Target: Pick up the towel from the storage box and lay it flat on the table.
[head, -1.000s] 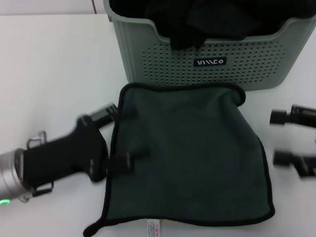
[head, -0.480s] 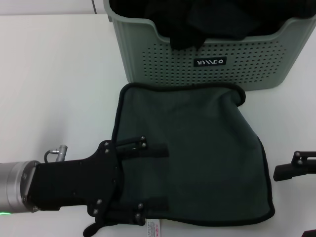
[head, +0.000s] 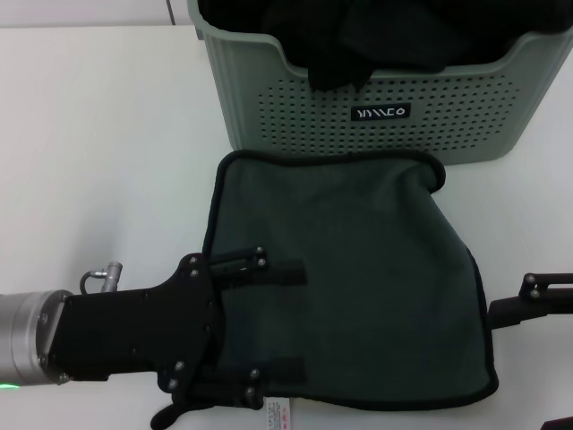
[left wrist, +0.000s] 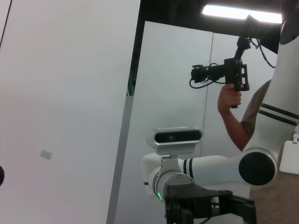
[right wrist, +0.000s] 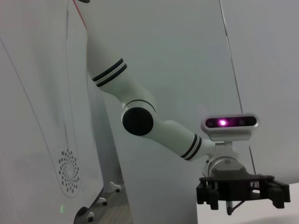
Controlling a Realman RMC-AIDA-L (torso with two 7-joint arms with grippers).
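Note:
The towel (head: 358,278) lies spread flat on the white table (head: 98,152), dark grey-green side up, with its black trim all round and its white label (head: 278,415) at the near edge. The sage-green storage box (head: 376,98) stands just behind it and touches its far edge. My left gripper (head: 291,321) is open over the towel's near left part and holds nothing. My right gripper (head: 524,367) is open and empty at the towel's near right edge, partly out of view.
Plain black cloths (head: 358,36) fill the storage box and hang over its front rim. In the left wrist view a person (left wrist: 243,107) holds a camera beyond the robot.
The left gripper swung from beside the towel's left edge to over its near left part, then held still. The right gripper drew back toward the near right corner.

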